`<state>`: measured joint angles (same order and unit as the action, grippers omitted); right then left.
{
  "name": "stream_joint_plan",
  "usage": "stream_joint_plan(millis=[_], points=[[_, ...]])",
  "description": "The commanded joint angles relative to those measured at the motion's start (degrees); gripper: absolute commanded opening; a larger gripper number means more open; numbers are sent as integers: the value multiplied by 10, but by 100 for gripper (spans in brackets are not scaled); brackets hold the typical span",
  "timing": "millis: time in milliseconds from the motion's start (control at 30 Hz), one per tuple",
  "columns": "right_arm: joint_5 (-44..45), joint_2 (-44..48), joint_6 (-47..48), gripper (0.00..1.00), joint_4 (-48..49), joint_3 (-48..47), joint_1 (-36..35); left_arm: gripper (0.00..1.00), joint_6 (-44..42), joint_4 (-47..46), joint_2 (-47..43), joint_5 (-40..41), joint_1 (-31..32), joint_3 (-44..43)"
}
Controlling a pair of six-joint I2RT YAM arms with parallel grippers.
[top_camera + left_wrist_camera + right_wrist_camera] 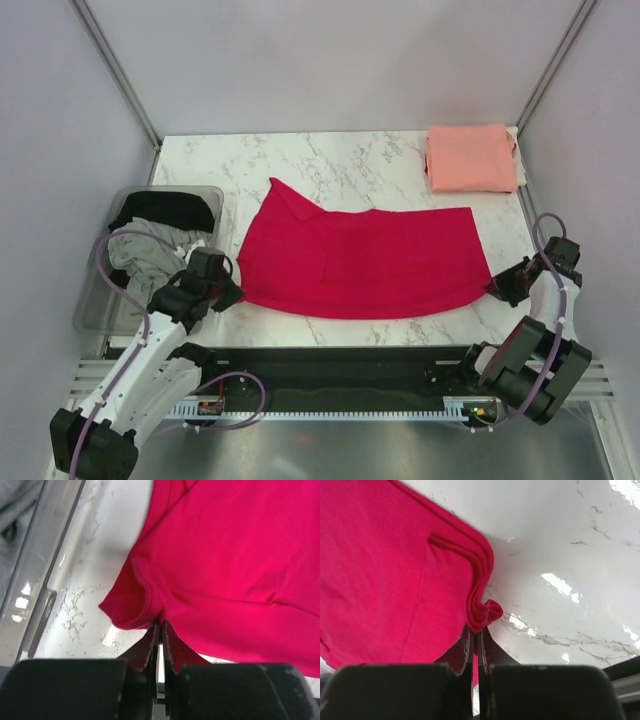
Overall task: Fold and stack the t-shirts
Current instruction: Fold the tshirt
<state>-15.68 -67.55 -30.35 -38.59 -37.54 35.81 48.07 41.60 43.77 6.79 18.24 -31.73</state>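
Across the middle of the marble table (pixel 350 160) lies the red t-shirt (pixel 365 262), its long axis running left to right, parallel to the near edge. Left gripper (pixel 228 292) — jaws pressed almost together on the hem at the near-left corner. Right gripper (pixel 497 289) — jaws closed on a bunched fold at the near-right corner. From both grippers the cloth extends toward the far edge, so the coming fold probably carries the near hem that way. Salmon pink t-shirt (pixel 470 158), folded, far-right corner; grey t-shirt (pixel 140 255) and black t-shirt (pixel 165 208) in the clear bin (pixel 95 300), left.
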Motion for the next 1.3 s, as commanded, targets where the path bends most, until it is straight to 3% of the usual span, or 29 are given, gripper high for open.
stream_joint_plan(millis=[0, 133, 200, 267, 300, 333, 367, 467, 600, 633, 800, 900, 1067, 1267], points=[[17, 41, -5, 0, -8, -9, 8, 14, 44, 11, -32, -13, 11, -8], [17, 66, -22, 0, -32, 11, 27, 26, 79, 44, -43, -18, 13, -12], [7, 69, -23, 8, -36, 28, 43, 32, 104, 51, -65, -30, 13, -4], [-22, 66, -23, 35, -39, 41, 60, 46, 119, 57, -82, -36, 13, 2], [-33, 66, -22, 54, -39, 51, 76, 50, 118, 60, -97, -38, 12, -1], [-42, 65, -16, 84, -39, 52, 83, 58, 116, 65, -103, -35, 13, -8], [-45, 64, -11, 96, -39, 50, 87, 60, 105, 68, -105, -31, 12, -26], [-46, 71, 1, 98, -42, 26, 89, 63, 64, 65, -83, -1, 12, -80], [-65, 101, -8, 98, -29, 3, 83, 63, -17, 10, 50, 24, 13, -175], [-70, 106, -11, 98, -19, 2, 79, 63, -32, -3, 118, 27, 13, -197], [-18, 148, -31, 98, 37, -42, -33, 63, -102, -68, 325, 61, 7, -350], [17, 125, -22, 98, 39, -84, -85, 60, -122, -88, 466, 41, -4, -452], [14, 89, 3, 98, 47, -114, -96, 53, -147, -143, 658, 49, -25, -582], [-28, 63, -10, 98, 96, -99, -97, 52, -171, -160, 795, 45, -51, -710]])
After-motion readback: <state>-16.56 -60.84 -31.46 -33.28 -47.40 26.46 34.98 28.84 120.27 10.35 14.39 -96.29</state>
